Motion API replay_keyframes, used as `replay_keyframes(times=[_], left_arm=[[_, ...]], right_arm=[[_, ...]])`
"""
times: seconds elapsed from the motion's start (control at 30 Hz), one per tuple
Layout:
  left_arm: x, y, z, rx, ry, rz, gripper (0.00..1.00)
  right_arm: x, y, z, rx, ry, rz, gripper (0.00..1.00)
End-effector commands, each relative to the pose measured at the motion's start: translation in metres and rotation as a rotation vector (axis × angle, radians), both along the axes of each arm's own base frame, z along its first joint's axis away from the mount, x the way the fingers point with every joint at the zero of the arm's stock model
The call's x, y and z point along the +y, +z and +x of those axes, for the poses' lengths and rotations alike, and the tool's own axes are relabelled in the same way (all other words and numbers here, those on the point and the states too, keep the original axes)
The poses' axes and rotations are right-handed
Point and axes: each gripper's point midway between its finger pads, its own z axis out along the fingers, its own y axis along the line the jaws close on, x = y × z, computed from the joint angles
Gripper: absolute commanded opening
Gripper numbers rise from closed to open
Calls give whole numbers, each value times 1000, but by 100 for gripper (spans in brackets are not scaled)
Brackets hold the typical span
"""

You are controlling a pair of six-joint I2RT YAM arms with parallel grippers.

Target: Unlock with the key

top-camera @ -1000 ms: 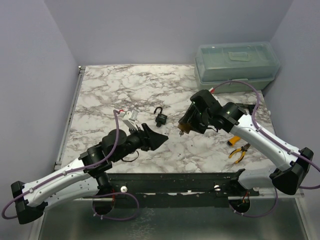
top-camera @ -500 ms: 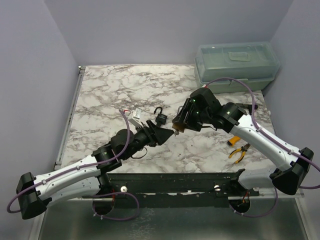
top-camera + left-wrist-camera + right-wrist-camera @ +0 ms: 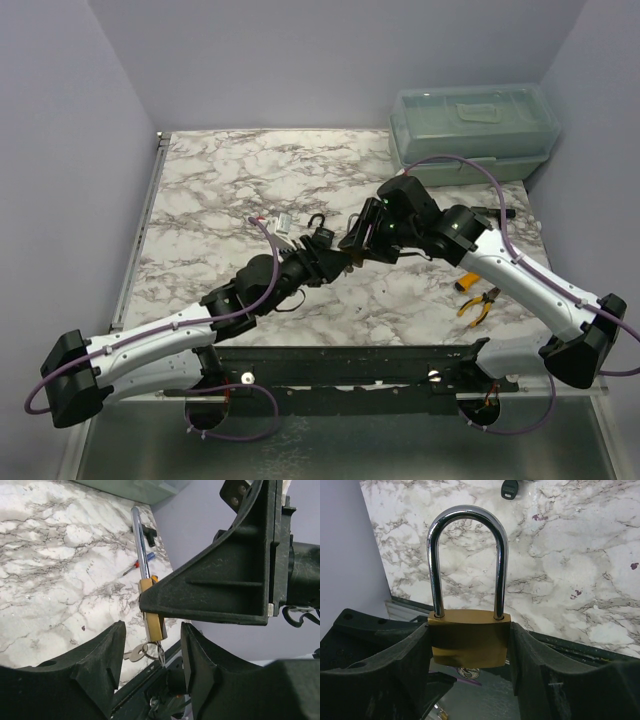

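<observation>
A brass padlock [image 3: 469,640] with a tall chrome shackle [image 3: 467,555] is clamped by its body sides in my right gripper [image 3: 469,630], which is shut on it above the table's middle [image 3: 355,245]. A key ring with a silver key [image 3: 131,655] hangs from the padlock's [image 3: 152,622] underside. My left gripper [image 3: 153,630] stands open just below the padlock, one finger on each side of the ring, with gaps on both sides. In the top view the left gripper [image 3: 335,262] meets the right one tip to tip.
A small black padlock [image 3: 322,237] with an open shackle lies beside the grippers. A white item [image 3: 280,222] lies left of it. A pale green toolbox [image 3: 472,130] stands at the back right. Yellow-handled pliers [image 3: 478,305] lie near the right arm.
My left arm has stretched right and forward until its fingers flank the key ring. My right gripper has carried the brass padlock a little left toward it.
</observation>
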Motion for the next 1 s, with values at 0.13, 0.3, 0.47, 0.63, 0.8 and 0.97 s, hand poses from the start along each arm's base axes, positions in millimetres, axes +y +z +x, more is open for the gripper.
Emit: replay_keyframes(times=[0.13,0.3,0.47,0.63,0.8,0.97], left_arm=[[2,20,18,-63,89,-60,49],[-3,17,22,-52,97,-52,41],[-1,13,25,-34,120,-57,24],[13,11,29,-16,188,-89,0],[24,15,27,-21,211,-121,0],[33,26,20,-28,205,-176,0]], right_arm=[[23,36,0,-70,61,113,0],[29,36,-2,-70,72,123,0],[30,40,-4,-79,71,125,0],[29,44,-5,-110,84,140,0],[27,55,-7,-184,104,201,9],[12,76,-6,-310,75,244,75]])
